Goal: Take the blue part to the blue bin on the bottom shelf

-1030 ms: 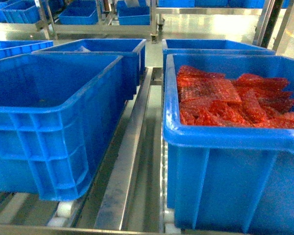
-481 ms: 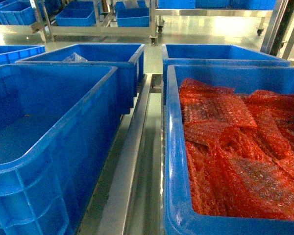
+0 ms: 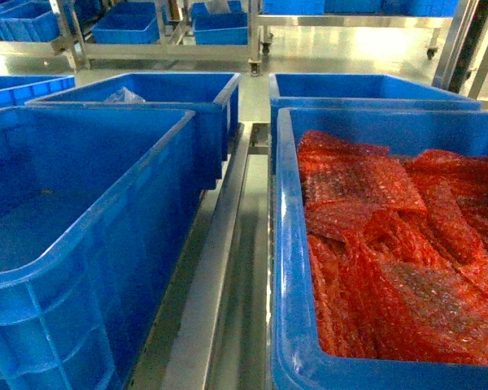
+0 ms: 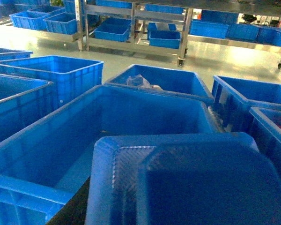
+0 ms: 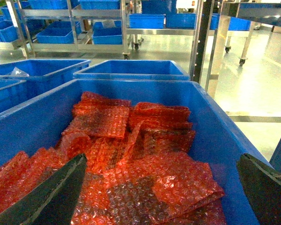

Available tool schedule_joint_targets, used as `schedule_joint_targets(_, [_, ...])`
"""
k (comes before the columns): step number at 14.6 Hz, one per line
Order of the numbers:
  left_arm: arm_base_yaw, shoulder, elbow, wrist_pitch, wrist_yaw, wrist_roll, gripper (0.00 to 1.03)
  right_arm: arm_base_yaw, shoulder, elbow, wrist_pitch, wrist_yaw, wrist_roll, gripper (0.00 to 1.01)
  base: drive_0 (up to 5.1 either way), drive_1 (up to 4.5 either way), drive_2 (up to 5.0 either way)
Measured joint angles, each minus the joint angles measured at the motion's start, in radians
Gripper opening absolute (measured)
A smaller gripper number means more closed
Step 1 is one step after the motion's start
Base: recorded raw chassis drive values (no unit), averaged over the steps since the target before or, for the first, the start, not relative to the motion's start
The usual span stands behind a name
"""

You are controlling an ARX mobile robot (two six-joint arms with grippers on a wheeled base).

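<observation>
Hovering right tool (image 5: 159, 187) agape, bin (image 5: 215, 122) walls near

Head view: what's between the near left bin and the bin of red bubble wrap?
Only the shelf's steel divider rail separates the left bin from the bubble-wrap bin.

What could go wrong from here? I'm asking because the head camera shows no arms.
The blue part blocks much of the left wrist view, so its release over the empty blue bin may be misjudged and it could catch the near rim. The right end effector hangs open above the red bubble wrap; dipping could snag it.
</observation>
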Motion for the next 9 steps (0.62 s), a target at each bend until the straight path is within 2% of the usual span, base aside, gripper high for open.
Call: schedule_joint_targets(9, [0.000, 0.000, 0.000, 0.000, 0.000, 0.000, 0.43, 0.000, 0.000, 0.000, 0.000, 0.000, 0.000, 0.98, 0.0, 0.00, 0.0])
